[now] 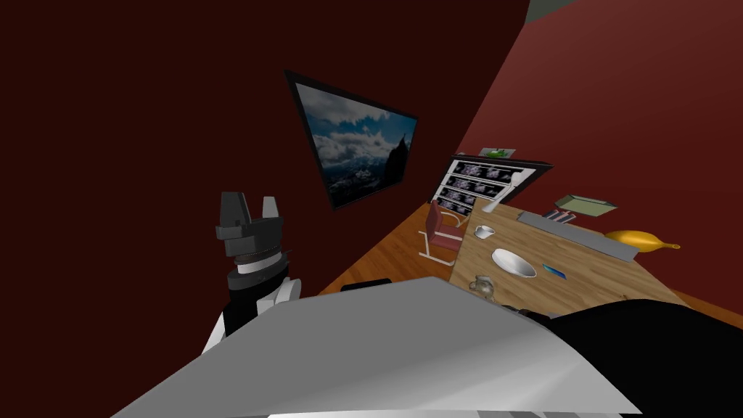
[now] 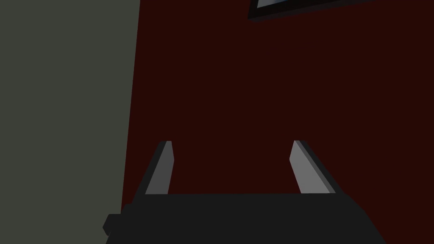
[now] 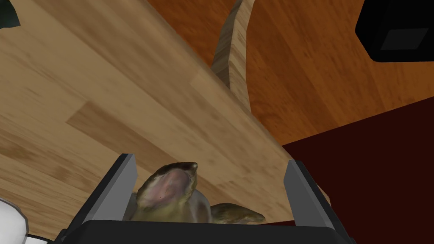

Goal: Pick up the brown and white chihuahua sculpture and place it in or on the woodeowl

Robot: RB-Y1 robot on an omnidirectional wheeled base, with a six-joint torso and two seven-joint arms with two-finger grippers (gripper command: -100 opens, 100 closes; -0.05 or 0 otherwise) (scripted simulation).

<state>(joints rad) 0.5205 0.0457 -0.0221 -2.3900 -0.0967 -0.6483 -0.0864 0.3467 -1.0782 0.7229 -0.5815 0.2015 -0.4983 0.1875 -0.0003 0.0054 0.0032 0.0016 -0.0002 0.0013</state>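
Between spread fingers of right tool (image 3: 210, 160) | chihuahua sculpture (image 3: 169, 195) | nearer one finger

The head camera looks somewhat down and forward, rolled, with the dark red wall (image 1: 145, 109) and its framed picture (image 1: 359, 141) ahead and the wooden table (image 1: 580, 268) running off to the robot's right. The left wrist camera faces that same wall along the left gripper (image 2: 232, 144) and catches a corner of the picture's frame. The right wrist camera sits very close over the table's edge, looking along the right gripper (image 3: 210, 160) past that edge to the floor (image 3: 305, 76). With the head view it shares the table and the chihuahua sculpture (image 3: 169, 190).
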